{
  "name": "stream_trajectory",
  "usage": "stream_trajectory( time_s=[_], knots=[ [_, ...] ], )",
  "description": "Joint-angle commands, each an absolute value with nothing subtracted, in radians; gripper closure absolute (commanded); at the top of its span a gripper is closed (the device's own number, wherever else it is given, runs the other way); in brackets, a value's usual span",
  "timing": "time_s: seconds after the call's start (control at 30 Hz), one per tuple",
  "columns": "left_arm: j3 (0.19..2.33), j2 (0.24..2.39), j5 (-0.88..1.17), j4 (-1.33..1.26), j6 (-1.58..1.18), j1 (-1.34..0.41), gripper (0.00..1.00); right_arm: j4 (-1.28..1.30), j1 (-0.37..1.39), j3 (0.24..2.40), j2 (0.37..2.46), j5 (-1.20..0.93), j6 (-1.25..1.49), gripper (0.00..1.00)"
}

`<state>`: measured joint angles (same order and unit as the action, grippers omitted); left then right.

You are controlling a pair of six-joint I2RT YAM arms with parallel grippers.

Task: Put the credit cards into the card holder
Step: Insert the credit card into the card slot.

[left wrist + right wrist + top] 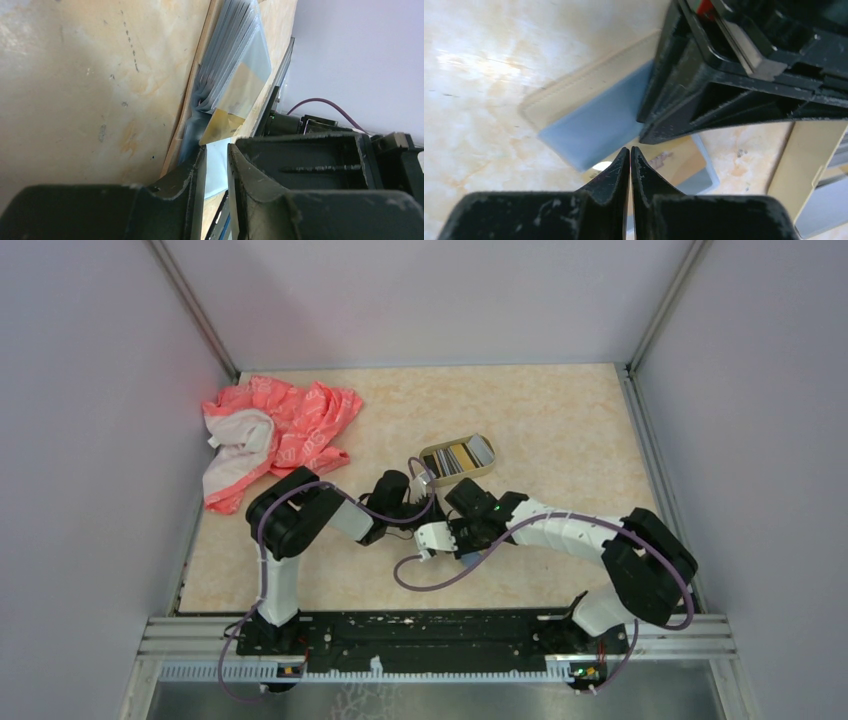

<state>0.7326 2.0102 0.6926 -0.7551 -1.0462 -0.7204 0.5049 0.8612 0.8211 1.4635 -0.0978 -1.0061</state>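
Observation:
A tan box with striped card edges inside sits mid-table; its wall shows at the right of the right wrist view (809,165). Both grippers meet just in front of it. My left gripper (415,512) (217,147) has its jaws a narrow gap apart, and a pale blue part of the open card (215,165) holder shows through the gap, beyond the fingers. That blue part (594,125) lies inside the holder's tan cover. My right gripper (452,530) (630,150) is shut, fingertips touching, above a gold-tan card (674,162). A fan of the card holder's pale translucent sleeves (235,65) stands beyond the left fingers.
A crumpled pink and white cloth (272,435) lies at the far left. Purple cables (440,575) loop between the arms. Grey walls close in the table on three sides.

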Motion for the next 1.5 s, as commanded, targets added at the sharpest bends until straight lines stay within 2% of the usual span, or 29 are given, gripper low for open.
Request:
stream_trajectory(
  time_s=[0.0, 0.53, 0.77, 1.03, 1.1, 1.23, 1.4, 1.47],
  knots=[
    [0.722, 2.025, 0.675, -0.721, -1.018, -0.731, 0.71, 0.559, 0.86, 0.862, 1.416, -0.289, -1.04, 0.96],
    [0.673, 1.99, 0.649, -0.734, -1.016, -0.73, 0.82, 0.483, 0.901, 0.862, 1.543, -0.064, -0.967, 0.96],
    [0.671, 2.011, 0.654, -0.733, -1.006, -0.73, 0.88, 0.476, 0.892, 0.866, 1.522, 0.016, -0.965, 0.96],
    [0.681, 2.02, 0.652, -0.725, -1.0, -0.73, 0.89, 0.487, 0.865, 0.874, 1.491, 0.022, -0.964, 0.96],
    [0.686, 2.012, 0.651, -0.721, -0.997, -0.73, 0.89, 0.498, 0.856, 0.879, 1.483, 0.006, -0.961, 0.96],
    [0.689, 1.952, 0.645, -0.716, -0.972, -0.735, 0.82, 0.559, 0.805, 0.913, 1.423, -0.208, -0.953, 0.95],
    [0.714, 1.805, 0.602, -0.598, -0.867, -0.762, 0.76, 0.594, 0.681, 0.933, 1.327, -0.477, -0.937, 0.88],
    [0.684, 1.733, 0.565, -0.586, -0.838, -0.764, 0.75, 0.595, 0.619, 0.935, 1.291, -0.562, -0.921, 0.82]
  ],
)
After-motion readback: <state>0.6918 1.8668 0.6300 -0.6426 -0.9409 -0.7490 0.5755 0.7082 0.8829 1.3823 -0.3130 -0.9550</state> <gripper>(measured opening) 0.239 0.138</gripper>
